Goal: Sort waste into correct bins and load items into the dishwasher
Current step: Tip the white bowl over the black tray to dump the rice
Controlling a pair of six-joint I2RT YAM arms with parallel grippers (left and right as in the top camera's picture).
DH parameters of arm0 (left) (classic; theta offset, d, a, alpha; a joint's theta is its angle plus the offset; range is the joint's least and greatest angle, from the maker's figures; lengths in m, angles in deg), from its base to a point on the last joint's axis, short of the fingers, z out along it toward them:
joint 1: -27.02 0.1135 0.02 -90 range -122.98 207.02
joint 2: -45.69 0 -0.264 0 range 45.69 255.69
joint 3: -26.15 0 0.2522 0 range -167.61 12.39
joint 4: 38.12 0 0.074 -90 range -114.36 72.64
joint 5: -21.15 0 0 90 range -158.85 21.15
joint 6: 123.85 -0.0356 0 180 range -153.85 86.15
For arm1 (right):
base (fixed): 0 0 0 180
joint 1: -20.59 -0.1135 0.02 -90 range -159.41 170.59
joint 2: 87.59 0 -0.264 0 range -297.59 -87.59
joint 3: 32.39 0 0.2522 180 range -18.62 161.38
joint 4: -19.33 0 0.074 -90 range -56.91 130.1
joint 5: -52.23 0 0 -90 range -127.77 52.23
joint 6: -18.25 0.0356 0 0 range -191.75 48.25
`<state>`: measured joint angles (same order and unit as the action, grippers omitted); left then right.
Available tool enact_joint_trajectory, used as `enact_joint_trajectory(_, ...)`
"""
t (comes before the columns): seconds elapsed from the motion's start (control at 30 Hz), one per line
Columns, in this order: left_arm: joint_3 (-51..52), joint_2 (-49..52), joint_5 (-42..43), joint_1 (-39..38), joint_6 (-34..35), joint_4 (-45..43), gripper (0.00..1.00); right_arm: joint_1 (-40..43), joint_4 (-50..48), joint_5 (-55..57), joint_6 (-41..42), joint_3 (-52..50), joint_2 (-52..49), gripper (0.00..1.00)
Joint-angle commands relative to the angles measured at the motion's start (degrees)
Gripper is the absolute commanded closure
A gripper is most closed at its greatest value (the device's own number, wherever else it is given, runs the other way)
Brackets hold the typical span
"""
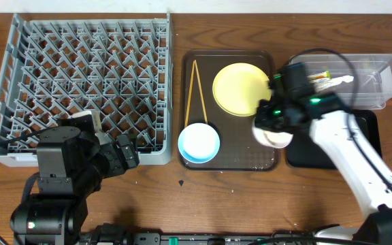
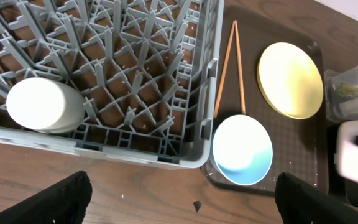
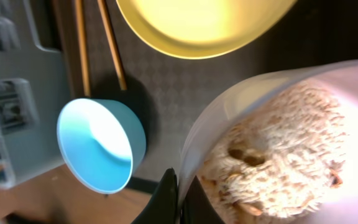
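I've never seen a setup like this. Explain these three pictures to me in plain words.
This is a robot with a left arm and a right arm at a table. Each arm ends in a two-finger gripper. One picture looks down from above; the other two come from a camera on each wrist.

On the table lie a grey dish rack and a brown tray carrying a yellow plate, chopsticks and a light-blue bowl. There is also a clear tub and a black tray.

The left gripper hangs wide open by the rack, holding nothing. The right gripper is pinched shut on the rim of a white bowl holding rice-like scraps.
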<state>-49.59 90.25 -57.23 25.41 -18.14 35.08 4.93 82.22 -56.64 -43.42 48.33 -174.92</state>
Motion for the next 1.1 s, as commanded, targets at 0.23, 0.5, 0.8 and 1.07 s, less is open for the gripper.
enact_joint_trajectory(0.23, -1.5, -0.1, -0.5, 0.2, 0.5, 0.1, 0.05, 24.8, 4.0, -24.5, -20.4, -3.6, 0.3, 0.99)
enact_joint_trajectory(0.5, -1.5, -0.1, -0.5, 0.2, 0.5, 0.1, 0.05, 41.4, -10.7, -52.1, -27.6, -15.7, -1.2, 0.99)
enact_joint_trajectory(0.8, -1.5, -0.1, -0.5, 0.2, 0.5, 0.1, 0.05, 48.9, -21.0, -69.8, -30.1, -22.0, -2.1, 0.99)
enact_joint_trajectory(1.07, -1.5, -0.1, -0.5, 0.2, 0.5, 0.1, 0.05, 53.0, -18.6, -66.6, -29.7, -22.0, -2.1, 0.99)
